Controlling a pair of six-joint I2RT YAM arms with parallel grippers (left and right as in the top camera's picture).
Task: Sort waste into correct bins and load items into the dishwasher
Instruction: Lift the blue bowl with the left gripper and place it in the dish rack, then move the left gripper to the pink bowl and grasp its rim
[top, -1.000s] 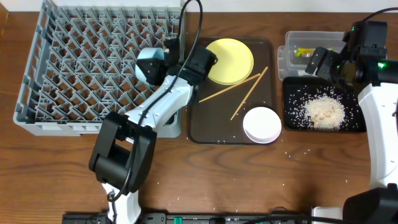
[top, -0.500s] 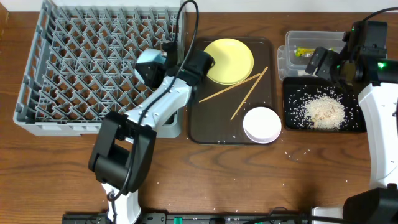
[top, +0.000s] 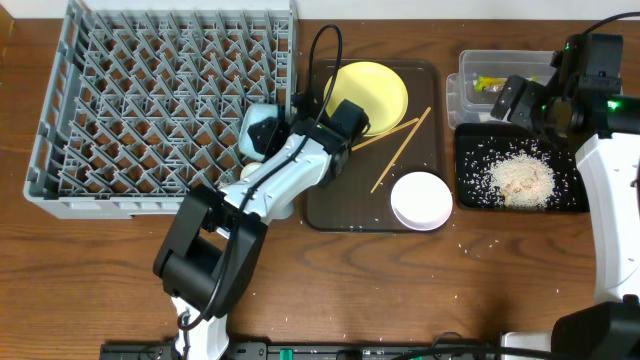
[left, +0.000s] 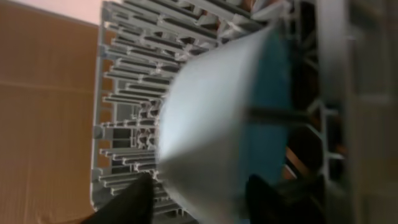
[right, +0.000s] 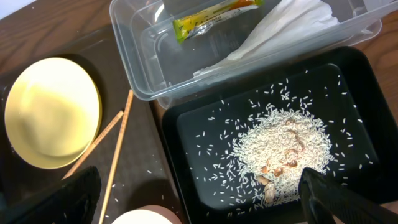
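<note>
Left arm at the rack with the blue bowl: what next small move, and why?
Probably ease the left tool back off the light blue bowl: the bowl rests among the pegs of the grey rack, with the fingers apart on either side. The yellow plate, white bowl and chopsticks wait on the brown tray.

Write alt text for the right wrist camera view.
A shallow black rectangular tray holds a pile of whitish rice scraps. Next to it, a clear plastic tub contains a green-yellow snack wrapper and white paper napkin; a round yellow plate sits left.
</note>
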